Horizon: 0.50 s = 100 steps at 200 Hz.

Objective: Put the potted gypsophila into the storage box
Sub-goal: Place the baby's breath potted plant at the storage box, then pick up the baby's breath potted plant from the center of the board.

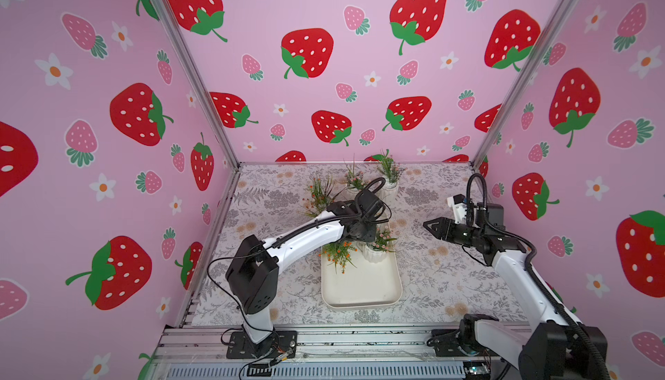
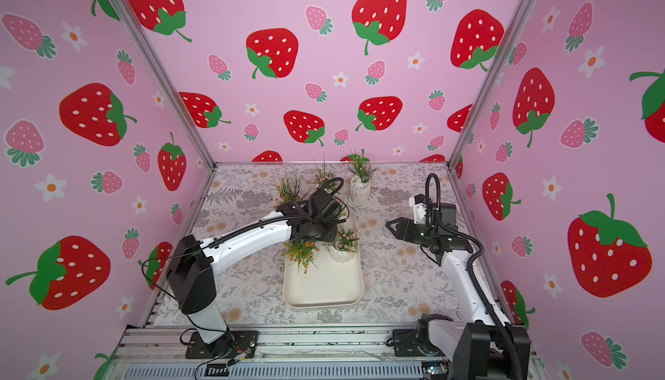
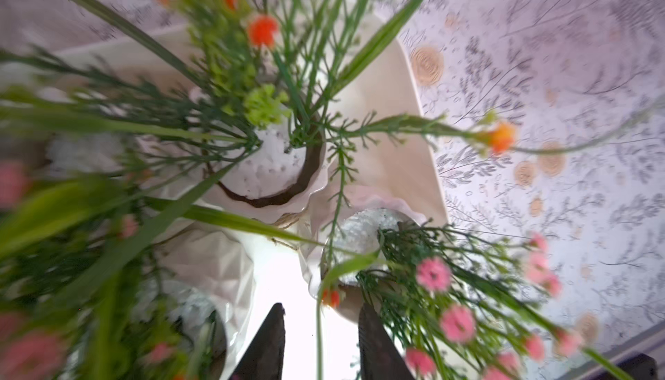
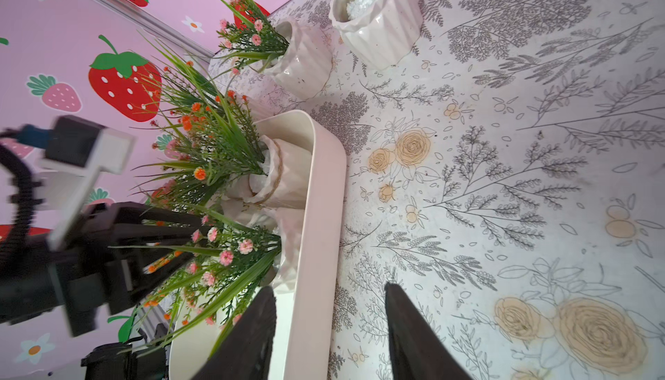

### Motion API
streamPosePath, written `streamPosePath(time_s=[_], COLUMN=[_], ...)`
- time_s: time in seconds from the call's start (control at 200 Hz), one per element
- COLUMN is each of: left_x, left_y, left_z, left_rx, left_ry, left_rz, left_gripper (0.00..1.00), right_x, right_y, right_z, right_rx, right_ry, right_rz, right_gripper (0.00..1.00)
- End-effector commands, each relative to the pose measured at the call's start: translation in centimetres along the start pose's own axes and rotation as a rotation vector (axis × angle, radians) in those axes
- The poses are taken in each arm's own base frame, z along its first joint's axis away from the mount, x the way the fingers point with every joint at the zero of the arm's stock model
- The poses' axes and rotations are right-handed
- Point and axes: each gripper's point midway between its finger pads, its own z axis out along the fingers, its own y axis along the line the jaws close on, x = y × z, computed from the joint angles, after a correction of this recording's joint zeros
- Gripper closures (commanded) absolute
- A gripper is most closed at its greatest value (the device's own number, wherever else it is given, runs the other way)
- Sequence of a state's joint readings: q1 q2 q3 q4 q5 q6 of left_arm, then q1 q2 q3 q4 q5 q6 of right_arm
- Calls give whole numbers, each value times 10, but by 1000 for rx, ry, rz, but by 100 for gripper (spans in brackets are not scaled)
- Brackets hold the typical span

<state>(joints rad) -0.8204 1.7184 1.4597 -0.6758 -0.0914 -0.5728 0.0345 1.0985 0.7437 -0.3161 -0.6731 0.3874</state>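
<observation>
Potted gypsophila (image 1: 375, 253): part of the set stands in the storage box (image 1: 361, 290), part on the counter (image 1: 449, 270).

Enclosure: pink strawberry-print walls (image 1: 324, 7) on three sides. The counter has a grey leaf-and-rose print.

Storage box: lies mid-counter, long axis running away from the robot. Near half bare; pots crowd the far half.

Left arm (image 1: 306, 236): reaches from the near left over the far half of the box. Its wrist hides that end in both top views.

Right arm (image 1: 514, 270): reaches in from the near right, wrist above bare counter to the right of the box.

Left claw (image 3: 321, 306): seen in both wrist views. Fingers spread, pinching nothing. Bright box floor shows through the gap, and one thin green blade crosses it. It hangs above the pots in the box.

Right claw (image 4: 329, 288): spread, empty, pointing toward the box's long right rim, clear of it.

Pots in box, left wrist view: orange-flowered pot (image 3: 266, 180) and pink-flowered pot (image 3: 360, 234) just beside each other; a third pot (image 3: 187, 313) is blurred.

Pots on counter, beyond the box's far end: tall white pot (image 1: 390, 189), pink sprig pot (image 1: 354, 180), and orange sprig pot (image 1: 320, 194), whose base is hidden by the left arm.
</observation>
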Motion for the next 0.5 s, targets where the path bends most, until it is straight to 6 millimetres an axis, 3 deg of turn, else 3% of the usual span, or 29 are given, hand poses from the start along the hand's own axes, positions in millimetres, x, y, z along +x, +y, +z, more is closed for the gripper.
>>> streamPosePath(time_s=[0.0, 0.26, 0.495], left_x=[-22, -24, -31], left_y=[13, 58, 107], left_z=[-34, -79, -119], left_rx=[-5, 168, 270], left_ry=[-136, -176, -208], left_rz=[34, -73, -168], left_gripper=[63, 62, 62], right_x=[1, -19, -44], right_y=[-14, -21, -29], right_z=[-4, -1, 40], right_rx=[85, 172, 238], right_ry=[-13, -41, 6], right_rz=[-16, 29, 91], right_gripper=[49, 50, 50])
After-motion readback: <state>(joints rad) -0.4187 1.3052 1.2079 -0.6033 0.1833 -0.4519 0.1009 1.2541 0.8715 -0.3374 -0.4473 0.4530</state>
